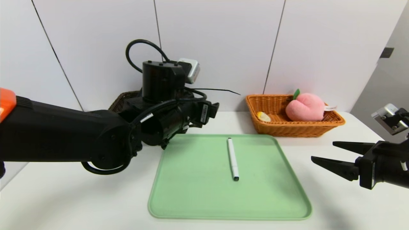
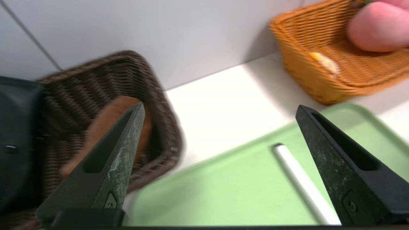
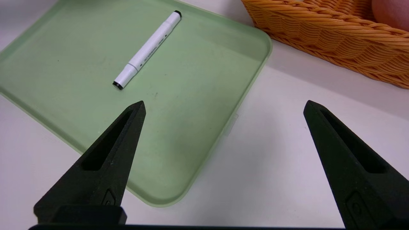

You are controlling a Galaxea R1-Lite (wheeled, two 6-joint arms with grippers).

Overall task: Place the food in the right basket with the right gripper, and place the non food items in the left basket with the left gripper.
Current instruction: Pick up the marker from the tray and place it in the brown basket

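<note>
A green tray (image 1: 204,191) lies in the middle of the white counter (image 1: 335,198), and on it only the white pen (image 1: 233,158) remains, lying near-to-far with its dark tip toward the near edge. The orange basket (image 1: 287,129) stands at the far right against the wall, just beyond the tray's far right corner; inside it the pink peach (image 1: 305,107) fills the right part and the small orange-and-white piece (image 1: 264,116) lies at the left end. The brown basket (image 1: 119,100) sits at the far left, and in the head view the left arm covers nearly all of it, leaving only a bit of rim. The left wrist view opens what the head view hides: the brown cloth bundle (image 2: 105,127) and, at the edge, a flat black thing that may be the pouch (image 2: 17,140) lie inside that basket. The left gripper (image 2: 220,108) hangs over the tray's far left corner, fingers wide apart and empty, with the basket's rim beside one finger and the pen's far end beside the other. The right gripper (image 1: 322,151) hangs over bare counter right of the tray, fingers spread and empty; its wrist view shows the pen's printed barrel and the orange basket's woven side.
</note>
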